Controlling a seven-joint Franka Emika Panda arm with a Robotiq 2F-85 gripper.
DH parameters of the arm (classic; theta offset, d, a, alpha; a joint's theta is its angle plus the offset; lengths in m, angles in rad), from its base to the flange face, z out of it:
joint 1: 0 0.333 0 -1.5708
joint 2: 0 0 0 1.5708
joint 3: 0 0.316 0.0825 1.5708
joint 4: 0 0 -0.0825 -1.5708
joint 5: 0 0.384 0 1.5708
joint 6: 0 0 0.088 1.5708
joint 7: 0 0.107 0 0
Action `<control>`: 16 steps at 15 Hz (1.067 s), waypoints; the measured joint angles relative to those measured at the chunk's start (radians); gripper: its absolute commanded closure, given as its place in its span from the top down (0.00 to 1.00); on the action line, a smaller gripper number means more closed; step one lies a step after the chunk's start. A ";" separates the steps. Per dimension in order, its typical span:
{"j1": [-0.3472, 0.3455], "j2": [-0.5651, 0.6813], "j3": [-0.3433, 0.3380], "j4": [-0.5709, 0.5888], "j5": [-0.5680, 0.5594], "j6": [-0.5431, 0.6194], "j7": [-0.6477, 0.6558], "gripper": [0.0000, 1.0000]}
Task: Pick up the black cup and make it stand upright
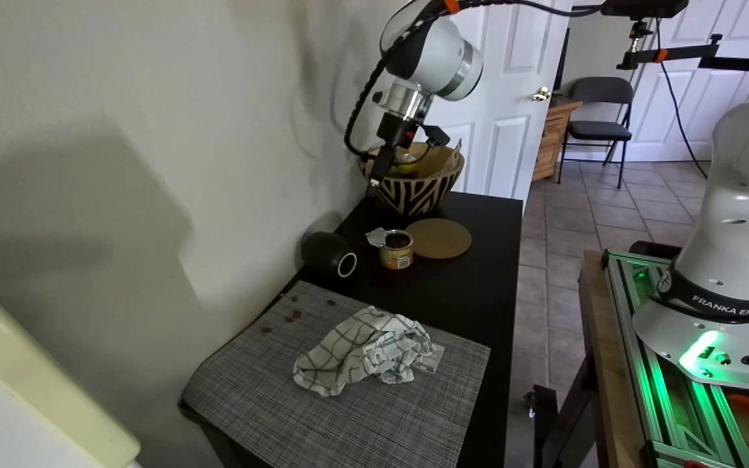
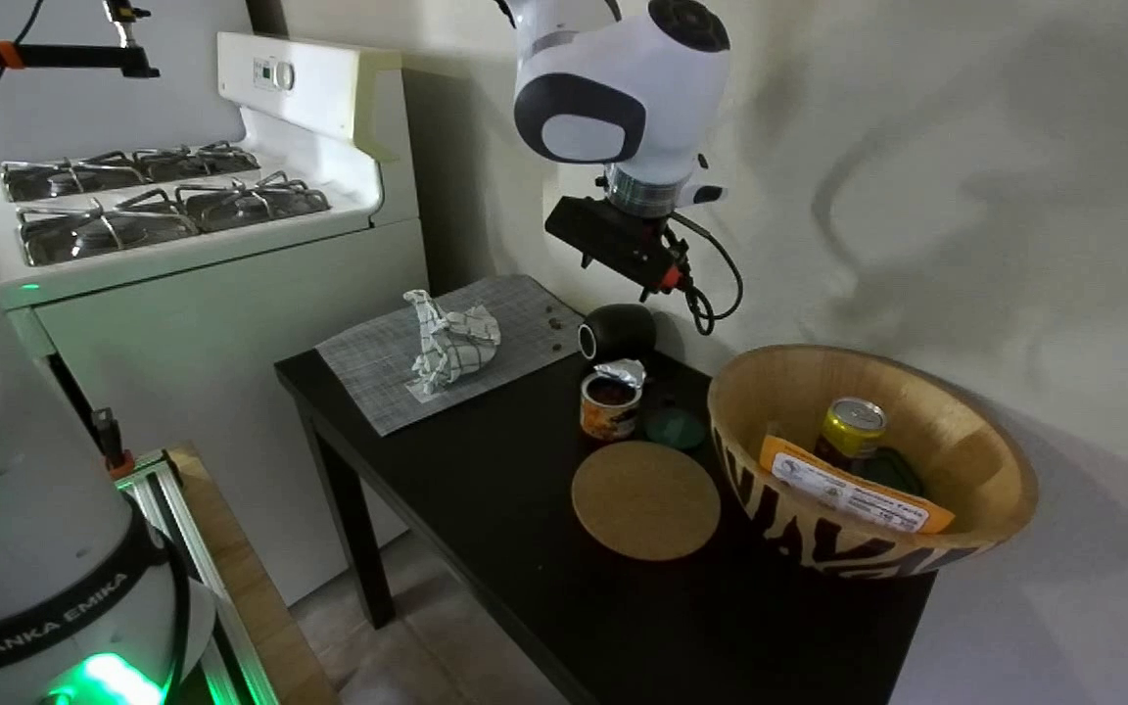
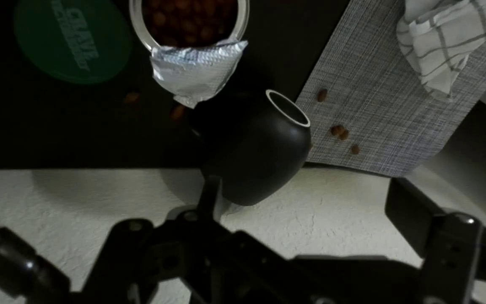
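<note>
Black cup [image 3: 260, 147] lies on its side on table [image 2: 535, 548], centre of wrist view, pale-ringed end facing upper right. Gripper [image 3: 306, 188] hangs clear, fingers parted, nothing held. Wall [image 3: 319, 211] fills lower part there: you may scrape it reaching around cup. Rounded body could roll if one finger lands first, bumping opened can [image 2: 609, 419], near centre in both exterior views. Cannot tell if ringed end is mouth or foot; guess wrong, you invert it.

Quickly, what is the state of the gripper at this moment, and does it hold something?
Gripper: open, holding nothing; the black cup lies on its side, not grasped.
</note>
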 measured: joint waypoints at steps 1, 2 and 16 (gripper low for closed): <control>-0.028 0.056 0.031 0.041 0.017 -0.012 -0.027 1.00; -0.056 0.110 0.058 0.083 0.018 -0.038 -0.035 1.00; -0.198 0.225 0.251 0.133 0.275 0.146 -0.213 1.00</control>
